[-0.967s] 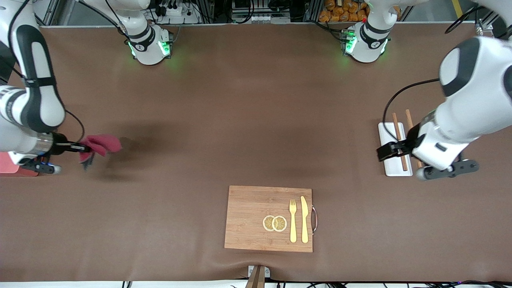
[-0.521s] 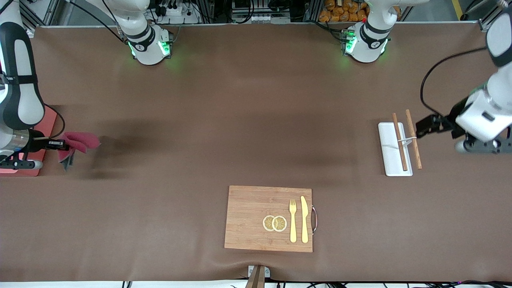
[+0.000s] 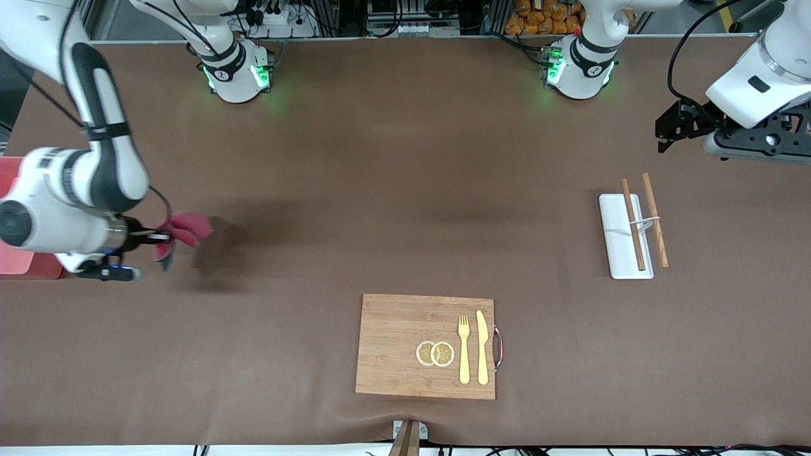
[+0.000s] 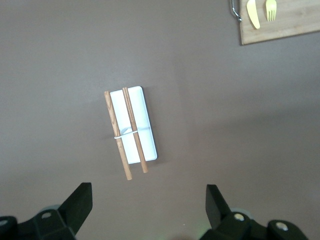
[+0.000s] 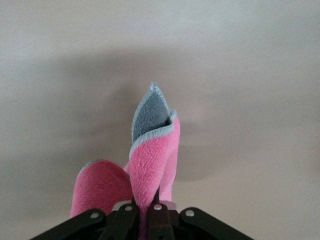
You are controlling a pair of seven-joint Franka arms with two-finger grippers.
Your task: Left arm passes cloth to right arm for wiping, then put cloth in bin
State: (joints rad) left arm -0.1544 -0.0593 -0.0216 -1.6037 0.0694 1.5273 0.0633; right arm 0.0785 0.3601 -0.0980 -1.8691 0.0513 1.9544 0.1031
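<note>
My right gripper is shut on the magenta-red cloth and holds it in the air over the brown table at the right arm's end. In the right wrist view the cloth hangs folded from the closed jaws, its grey edge showing. The pink bin sits at that end of the table, mostly hidden by the right arm. My left gripper is open and empty, raised over the table at the left arm's end; its fingers stand wide apart in the left wrist view.
A wooden board with a yellow fork, a knife and two lemon slices lies near the front camera. A small white tray with two wooden chopsticks lies at the left arm's end.
My right gripper swung with the cloth toward the bin, then back toward the table's middle. My left arm lifted away from the white tray toward its base.
</note>
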